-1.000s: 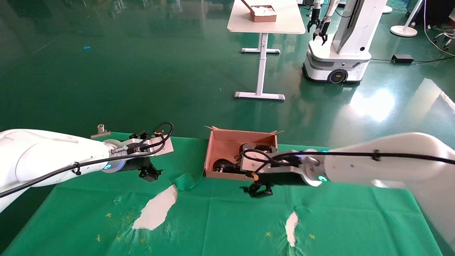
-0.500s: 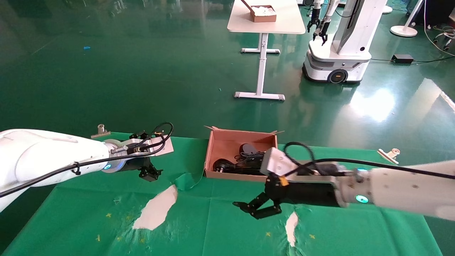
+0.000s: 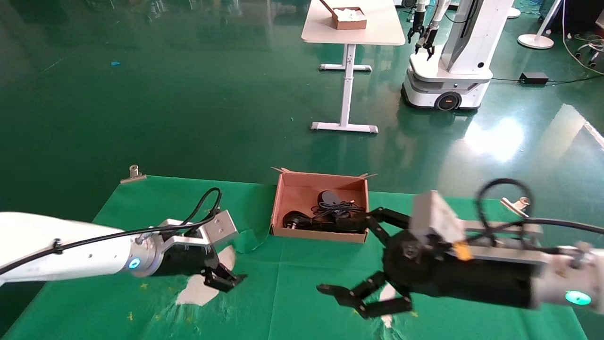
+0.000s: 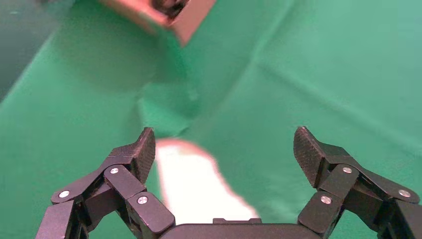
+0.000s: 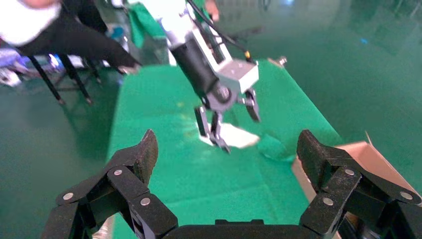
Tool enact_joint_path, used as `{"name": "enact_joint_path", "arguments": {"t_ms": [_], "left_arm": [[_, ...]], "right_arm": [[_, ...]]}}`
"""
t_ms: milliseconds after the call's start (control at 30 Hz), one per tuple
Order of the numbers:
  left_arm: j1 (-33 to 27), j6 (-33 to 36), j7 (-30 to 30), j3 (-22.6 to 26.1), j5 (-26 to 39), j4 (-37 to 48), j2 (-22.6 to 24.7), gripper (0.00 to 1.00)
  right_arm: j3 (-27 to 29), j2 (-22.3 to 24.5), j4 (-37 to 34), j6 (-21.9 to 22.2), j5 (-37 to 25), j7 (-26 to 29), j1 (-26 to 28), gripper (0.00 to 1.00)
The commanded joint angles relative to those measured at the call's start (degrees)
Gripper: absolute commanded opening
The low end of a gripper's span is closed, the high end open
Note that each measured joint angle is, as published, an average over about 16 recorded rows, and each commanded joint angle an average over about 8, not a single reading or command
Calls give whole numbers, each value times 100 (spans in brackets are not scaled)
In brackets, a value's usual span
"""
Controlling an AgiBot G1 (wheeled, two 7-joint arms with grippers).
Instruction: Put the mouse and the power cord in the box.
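The box (image 3: 321, 208) sits at twelve o'clock on the green cloth (image 3: 292, 283), near its far edge. Inside lie the mouse (image 3: 329, 197) toward the back and the power cord (image 3: 306, 221) along the front wall, so both items appear packed and, by my judgement, nothing of the task is left except parking the arms. The right gripper (image 3: 365, 264) hangs at about four o'clock from the box, just off its front right corner, jaws spread wide and holding nothing. The left gripper (image 3: 225, 278) hovers at about eight o'clock from the box over a white tear in the cloth (image 3: 200, 293), fingers (image 4: 142, 152) likewise wide apart and empty
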Motion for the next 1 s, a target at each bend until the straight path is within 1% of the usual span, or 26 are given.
{"name": "enact_joint_path", "arguments": {"t_ms": [33,333,467,567,1000], "left_arm": [[131,166,83,-231,-219,-110,-98,100],[712,902,453,-1255,-1190,-596,-532,100],[971,1231,618,-1712,-1623,-813,-726,100],[1167,1479,743,-2057,-1950,-977,-872,100],[2006,2543,1277,-3537,-3354,-1679,-1500,100]], "right_arm": [[136,146,137,-134,238,47,-122,100],[738,794,746,-727,1291,255,-660,100],[918,989,927,-906,1608,317,-821,100],[965,1040,974,-954,1692,333,-862,100],[958,1042,971,-953,1696,329,-859,100]]}}
